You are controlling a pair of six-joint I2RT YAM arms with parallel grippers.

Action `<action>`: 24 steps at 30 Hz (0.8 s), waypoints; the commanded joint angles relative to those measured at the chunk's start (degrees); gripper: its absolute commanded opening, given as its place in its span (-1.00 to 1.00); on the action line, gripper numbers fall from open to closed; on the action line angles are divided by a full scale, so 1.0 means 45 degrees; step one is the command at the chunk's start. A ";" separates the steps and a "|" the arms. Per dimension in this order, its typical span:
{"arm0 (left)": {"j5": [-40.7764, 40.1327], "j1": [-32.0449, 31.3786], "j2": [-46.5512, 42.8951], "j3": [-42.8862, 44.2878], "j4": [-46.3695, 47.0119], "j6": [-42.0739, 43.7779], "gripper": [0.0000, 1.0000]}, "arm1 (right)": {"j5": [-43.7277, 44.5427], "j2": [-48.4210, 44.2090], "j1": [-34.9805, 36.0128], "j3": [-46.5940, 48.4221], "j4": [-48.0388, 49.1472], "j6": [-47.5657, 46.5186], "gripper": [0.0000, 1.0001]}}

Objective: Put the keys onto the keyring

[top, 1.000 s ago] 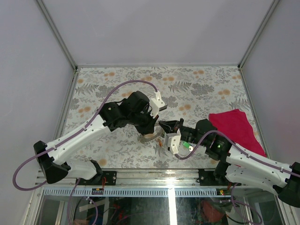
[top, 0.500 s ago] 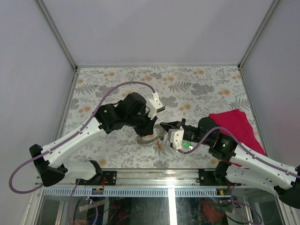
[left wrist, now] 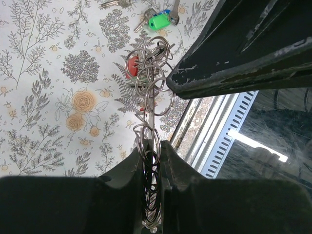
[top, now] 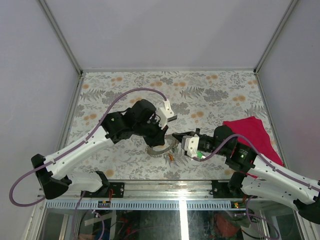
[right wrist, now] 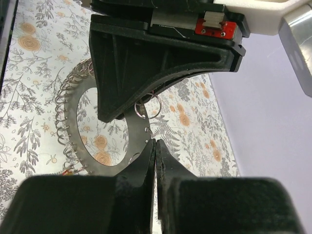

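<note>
I log both arms meeting at the near middle of the table (top: 215, 95): the left gripper (top: 163, 134) on the left, the right gripper (top: 176, 136) just beside it on the right. The keyring (top: 159, 149) shows just in front of them, toward the near edge, its chain (left wrist: 147, 146) running between the left fingers (left wrist: 131, 165). The keys (left wrist: 158, 22) lie on the table near the ring cluster, one among the rings. The cloth (top: 250, 135) lies well apart, at the right edge.

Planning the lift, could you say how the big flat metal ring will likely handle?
The flat metal ring looks thin yet stiff, probably light. The small rings threaded on it would likely slide around. Pinched edgewise in the left gripper, it might pivot.
</note>
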 commanded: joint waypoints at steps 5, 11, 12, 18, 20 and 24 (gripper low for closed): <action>0.0234 -0.0067 -0.0522 -0.0233 0.0948 0.0251 -1.00 | -0.0024 -0.0757 0.0103 0.0416 0.1225 0.0908 -0.58; -0.0456 -0.0055 -0.0770 -0.0398 0.1176 0.0202 -1.00 | 0.0879 -0.1495 0.0119 -0.0034 0.1832 0.2069 -0.28; -0.0638 -0.0059 -0.0830 -0.0437 0.1290 0.0217 -1.00 | 0.1093 -0.1623 0.0120 -0.0083 0.1877 0.2476 -0.26; -0.2048 -0.0059 -0.1581 -0.0795 0.2254 0.0325 -1.00 | 0.3863 -0.2089 0.0114 0.0141 0.1332 0.6665 -0.22; -0.2620 -0.0058 -0.1888 -0.0953 0.2711 0.0402 -1.00 | 0.4717 -0.2050 0.0117 0.0419 0.0790 0.8693 -0.19; -0.3159 -0.0062 -0.2418 -0.1269 0.3183 0.1143 -1.00 | 0.5808 -0.1830 0.0109 0.1229 -0.0792 1.1441 -0.09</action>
